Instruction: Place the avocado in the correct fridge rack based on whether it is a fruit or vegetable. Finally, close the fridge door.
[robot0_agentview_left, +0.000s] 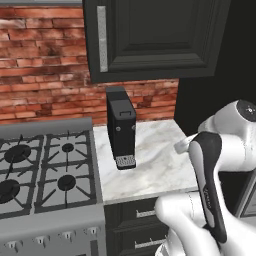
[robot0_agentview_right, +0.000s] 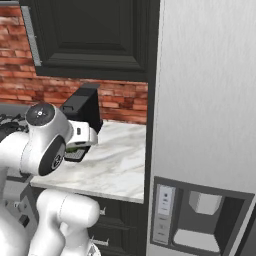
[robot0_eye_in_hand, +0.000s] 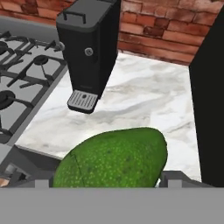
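The avocado (robot0_eye_in_hand: 116, 159) is large, bumpy and dark green, and it fills the lower middle of the hand view. It sits between my two dark fingertips (robot0_eye_in_hand: 174, 178). My gripper (robot0_eye_in_hand: 109, 179) is shut on it and holds it in the air over the front edge of the marble counter (robot0_eye_in_hand: 148, 100). In the base views my white arm (robot0_agentview_right: 47, 142) is folded in front of that counter. The fridge door is in view and the fridge rack is out of view.
A black coffee machine (robot0_agentview_left: 121, 127) stands on the counter (robot0_agentview_left: 155, 160) beside the gas stove (robot0_agentview_left: 45, 170). A dark wall cabinet (robot0_agentview_left: 150, 37) hangs above. The grey door with the dispenser panel (robot0_agentview_right: 200, 215) rises at the right, and a dark side panel (robot0_eye_in_hand: 210, 109) bounds the counter.
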